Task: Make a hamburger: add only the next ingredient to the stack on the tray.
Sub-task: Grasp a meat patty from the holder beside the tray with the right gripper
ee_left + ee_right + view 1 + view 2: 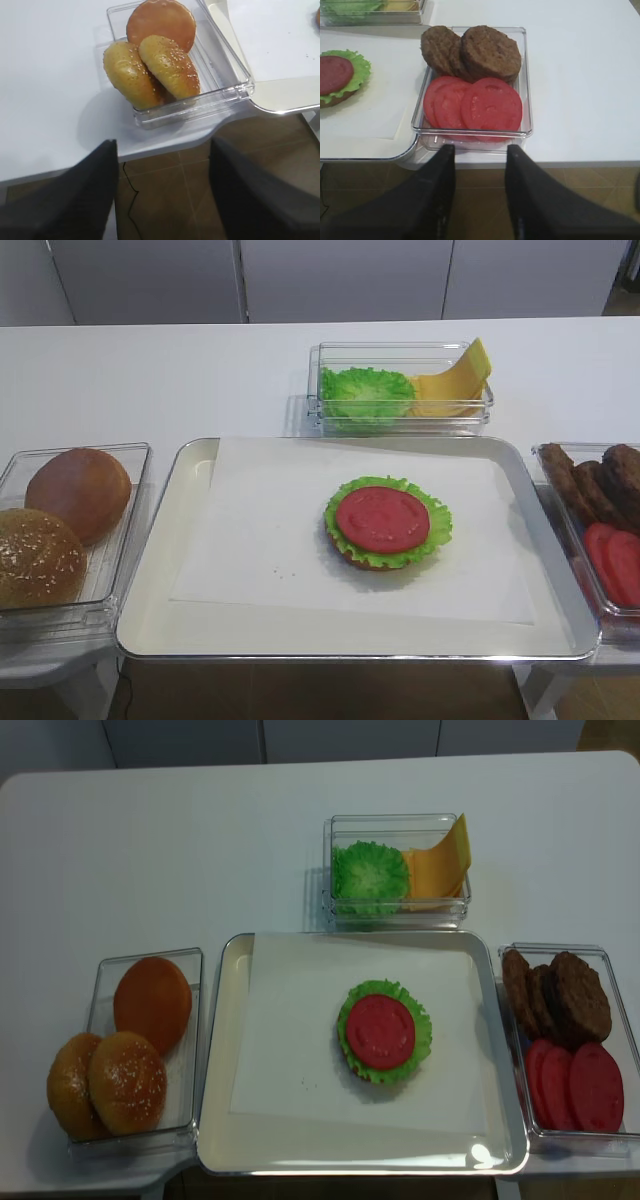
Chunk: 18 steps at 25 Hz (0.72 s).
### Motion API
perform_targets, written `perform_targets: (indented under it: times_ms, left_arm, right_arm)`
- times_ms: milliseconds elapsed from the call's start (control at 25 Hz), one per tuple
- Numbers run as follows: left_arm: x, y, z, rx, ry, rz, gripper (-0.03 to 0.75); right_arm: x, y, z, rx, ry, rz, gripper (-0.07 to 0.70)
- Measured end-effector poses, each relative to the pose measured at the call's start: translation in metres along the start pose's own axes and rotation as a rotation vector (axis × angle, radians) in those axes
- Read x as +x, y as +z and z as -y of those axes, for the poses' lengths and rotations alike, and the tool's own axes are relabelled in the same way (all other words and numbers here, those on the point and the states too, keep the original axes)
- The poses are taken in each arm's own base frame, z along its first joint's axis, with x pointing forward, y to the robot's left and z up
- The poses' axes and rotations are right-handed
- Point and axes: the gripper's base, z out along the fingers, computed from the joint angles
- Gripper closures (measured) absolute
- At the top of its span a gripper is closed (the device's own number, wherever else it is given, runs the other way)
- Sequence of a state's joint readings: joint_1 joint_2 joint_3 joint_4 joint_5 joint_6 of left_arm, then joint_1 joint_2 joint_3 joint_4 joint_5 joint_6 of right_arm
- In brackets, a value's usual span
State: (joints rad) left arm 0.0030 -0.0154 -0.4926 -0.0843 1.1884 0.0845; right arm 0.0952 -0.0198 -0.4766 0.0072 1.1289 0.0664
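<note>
Right claw (480, 192) held low off the tabletop (580, 75) edge, fingers parted, gripping nothing, aimed at the clear box (527, 90) of meat patties (490, 50) and tomato slices (492, 105). Patties just beyond the tomatoes, leaning overlapped at the box's far end, round, no long axis. Left claw (162, 195) likewise low, spread wide, empty, before the buns (167, 65). Stack (388, 521) flat, mid tray (150, 570), tomato uppermost

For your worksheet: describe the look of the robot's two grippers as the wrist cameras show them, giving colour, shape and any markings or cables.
Both look alike. The right gripper has two matte black fingers, broad near the camera and tapering to rounded tips. The left gripper has the same dark fingers, blurred by closeness. No markings or cables show in either view.
</note>
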Motion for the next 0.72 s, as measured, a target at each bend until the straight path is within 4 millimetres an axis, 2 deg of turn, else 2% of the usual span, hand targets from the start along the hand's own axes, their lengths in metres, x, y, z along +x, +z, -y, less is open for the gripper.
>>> perform_targets:
  times_ms: [720]
  left_arm:
    - [0.0,0.0,0.0,0.0,0.0,0.0,0.288]
  right_arm:
    - [0.0,0.0,0.0,0.0,0.0,0.0,0.391]
